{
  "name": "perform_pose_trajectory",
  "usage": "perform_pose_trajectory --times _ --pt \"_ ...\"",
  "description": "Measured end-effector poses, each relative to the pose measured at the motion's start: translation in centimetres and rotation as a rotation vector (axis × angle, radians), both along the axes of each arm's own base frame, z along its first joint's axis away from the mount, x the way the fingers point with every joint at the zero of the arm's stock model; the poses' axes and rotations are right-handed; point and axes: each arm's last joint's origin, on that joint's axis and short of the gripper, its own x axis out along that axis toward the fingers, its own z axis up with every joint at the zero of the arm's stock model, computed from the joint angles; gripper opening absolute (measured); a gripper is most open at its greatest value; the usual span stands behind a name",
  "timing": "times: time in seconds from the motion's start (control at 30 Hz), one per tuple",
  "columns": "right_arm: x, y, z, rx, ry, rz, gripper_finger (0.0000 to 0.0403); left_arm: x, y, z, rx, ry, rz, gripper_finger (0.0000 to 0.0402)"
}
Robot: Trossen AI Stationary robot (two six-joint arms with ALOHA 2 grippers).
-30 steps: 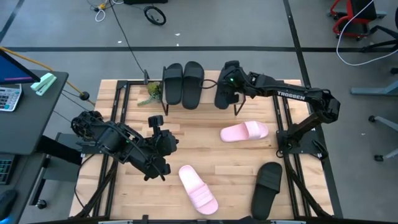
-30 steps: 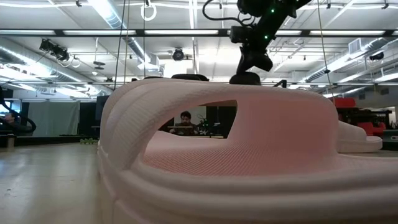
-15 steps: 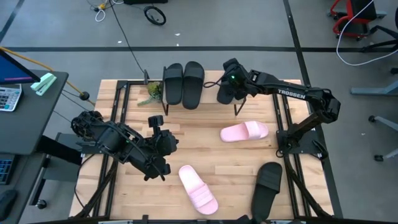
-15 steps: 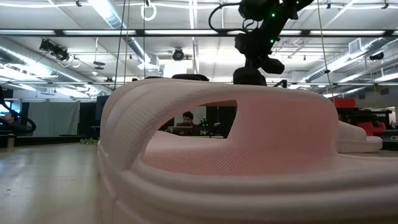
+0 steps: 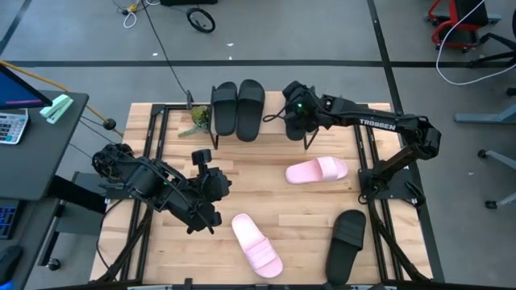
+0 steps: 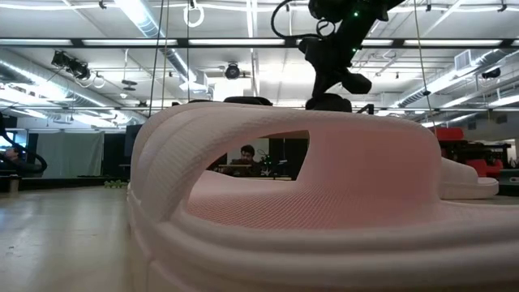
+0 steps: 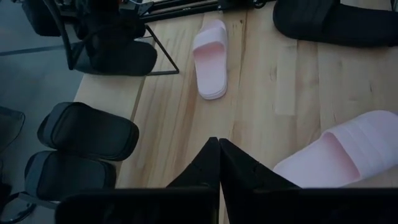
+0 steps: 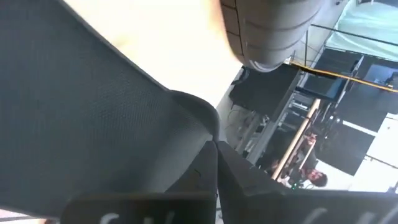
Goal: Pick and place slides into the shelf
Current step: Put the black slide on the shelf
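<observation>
Two grippers: left gripper [image 5: 211,184] over the tabletop [image 5: 274,205], jaws closed on nothing, a pink slide [image 5: 256,244] just beside. Right gripper [image 5: 292,121] at the shelf [image 5: 201,125], jaws closed on nothing, against a black slide [image 5: 295,118].

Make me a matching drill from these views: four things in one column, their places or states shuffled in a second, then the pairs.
Things:
1. pair of black rubber slides
2. right gripper
3. left gripper
4. lone black slide

States:
A. shut, empty, against a black slide at the shelf's right end
B. side by side on the low wooden shelf
C. shut, empty, over the table's left half
D. flat by the table's near right corner

Pairs: 1-B, 2-A, 3-C, 4-D
</observation>
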Motion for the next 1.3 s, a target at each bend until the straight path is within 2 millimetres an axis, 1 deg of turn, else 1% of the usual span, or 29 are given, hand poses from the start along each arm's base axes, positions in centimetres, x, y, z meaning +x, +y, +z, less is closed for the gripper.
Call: perform_pose_trajectory --times 0.2,0.4,0.5,0.67,0.8,0.97,1.13,1.2,1.3 --pt "-0.5 -1.0 0.0 -0.002 -0.002 -0.042 0.0000 0.0 0.0 0.0 -0.003 -0.002 0.004 0.0021" --pt "-1.0 -1.8 0.0 0.037 -0.040 -0.066 0.0001 0.0 0.0 0.0 -0.007 -0.004 0.008 0.0013" --pt "-1.1 -2.1 -0.1 0.081 -0.089 -0.085 0.0009 0.0 0.0 0.0 -0.008 -0.004 0.008 0.0008" --pt "-1.3 -2.4 -0.1 0.145 -0.201 -0.194 0.0028 0.0 0.0 0.0 -0.008 -0.004 0.008 0.0016" --pt "-1.3 -2.4 -0.1 0.154 -0.218 -0.211 0.0042 0.0 0.0 0.0 -0.008 -0.004 0.008 0.0021" --pt "-1.0 -1.5 0.1 0.160 -0.238 -0.207 0.0049 0.0 0.0 0.0 -0.008 -0.005 0.009 0.0014" --pt "-1.1 -0.1 1.0 0.175 -0.274 -0.198 0.0050 0.0 0.0 0.0 -0.009 -0.005 0.009 0.0008" --pt "-1.5 0.7 1.5 0.176 -0.289 -0.212 0.0050 0.0 0.0 0.0 -0.009 -0.005 0.009 0.0010" --pt "-2.3 2.5 2.5 0.198 -0.352 -0.274 0.0050 0.0 0.0 0.0 -0.011 -0.006 0.010 0.0017"
